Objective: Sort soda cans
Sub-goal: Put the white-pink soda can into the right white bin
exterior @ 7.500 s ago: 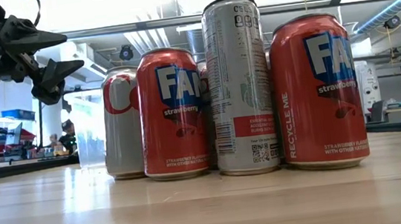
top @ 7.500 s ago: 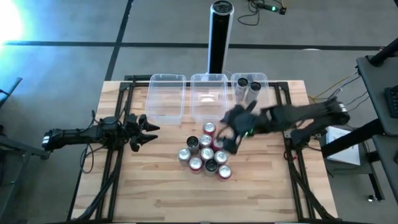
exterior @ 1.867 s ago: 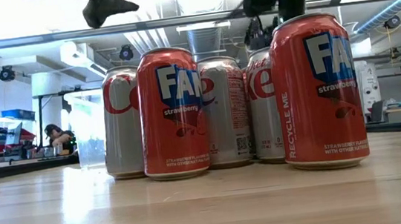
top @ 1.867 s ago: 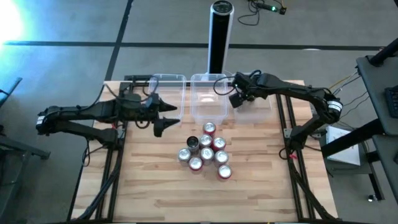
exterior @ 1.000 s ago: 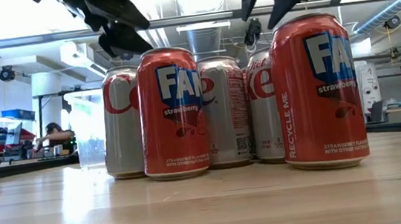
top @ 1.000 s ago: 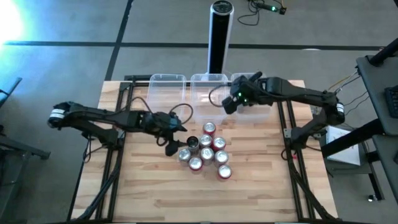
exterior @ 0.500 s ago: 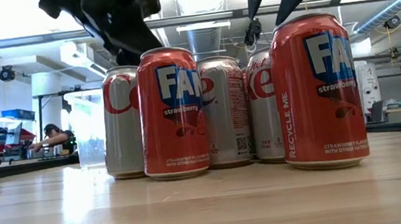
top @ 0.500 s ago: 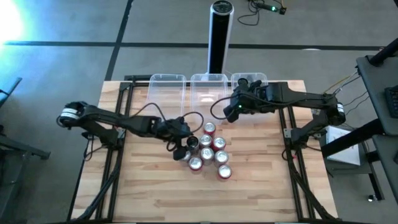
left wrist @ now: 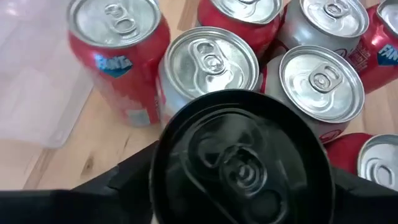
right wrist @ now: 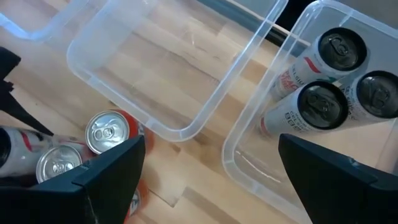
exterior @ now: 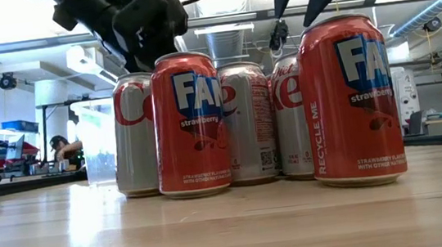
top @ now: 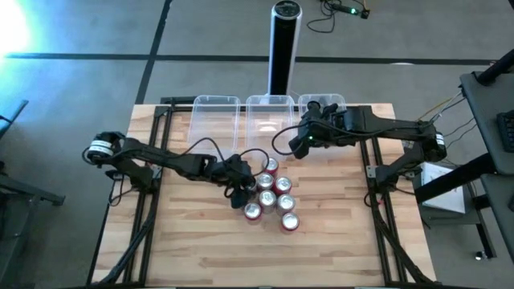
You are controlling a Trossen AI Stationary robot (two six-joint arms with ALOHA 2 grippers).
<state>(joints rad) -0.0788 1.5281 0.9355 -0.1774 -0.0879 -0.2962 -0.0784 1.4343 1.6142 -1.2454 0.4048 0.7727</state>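
I'm bringing the left gripper in from the desk's left side; half a second ago it was just short of the cluster, now its spread fingers are straddling the black-topped can, not yet clamped. The right gripper, fingers apart, is hovering beside the clear bins at the far edge. Remaining soda cans, smooth red and silver cylinders with shiny lids, are standing mid-desk on bare wood.

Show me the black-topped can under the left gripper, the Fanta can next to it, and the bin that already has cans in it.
Black-topped can [left wrist: 239, 163]: left wrist view, on its dark lid.
Fanta can [left wrist: 118, 59]: left wrist view, on its red side just below the rim.
Bin with cans [right wrist: 252, 163]: right wrist view, on its clear near wall.
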